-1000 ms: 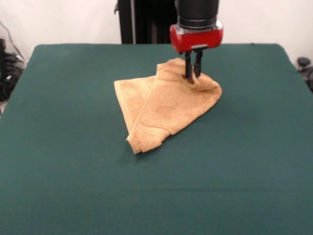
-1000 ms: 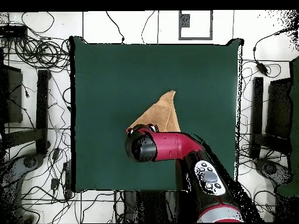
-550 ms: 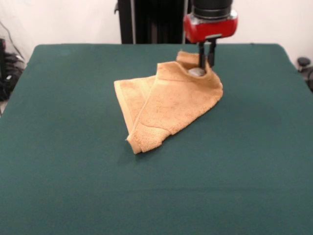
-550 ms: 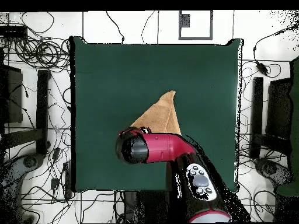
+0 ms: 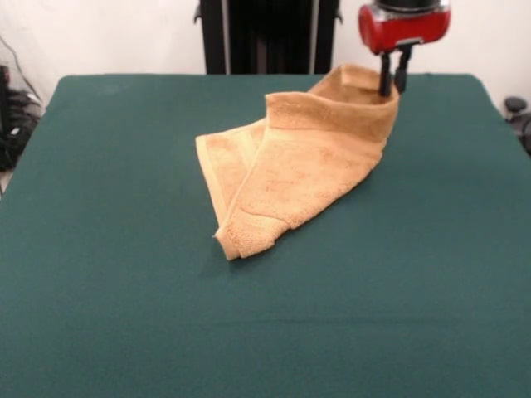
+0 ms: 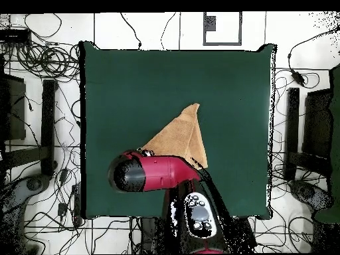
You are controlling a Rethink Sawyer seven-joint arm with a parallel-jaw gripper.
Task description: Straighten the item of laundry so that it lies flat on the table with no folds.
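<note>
Pinching the towel's (image 5: 294,178) far right corner, the gripper (image 5: 392,80) shows in the front view as two dark fingers (image 5: 385,76) drawn close together on the raised cloth edge, under a red wrist at the picture's top. The corner they clamp is lifted off the table (image 5: 108,298). From the gripper the top hem runs leftward as an upright, curved wall, with a hollow just behind it. Below and left of the gripper the towel slopes down to the felt and lies folded: a wide upper layer tapers to a thick rolled tip at the point farthest from the gripper, toward the camera. A second, lower layer sticks out left of that fold, its banded edge flat on the green surface. The table spreads bare on every side of the towel, and most widely on the side nearest the camera.

In the overhead view the red arm (image 6: 156,174) lies across the lower middle of the table (image 6: 226,86), and its dark round end hides most of the gripper, so only a small bit of the fingers can be seen here, just above the arm's upper edge. The towel (image 6: 180,135) appears as a tan triangle just above the arm. Its narrow tip points away from the arm, and its wide side passes under the arm's upper edge. Cables and stands lie on the floor around the table.
</note>
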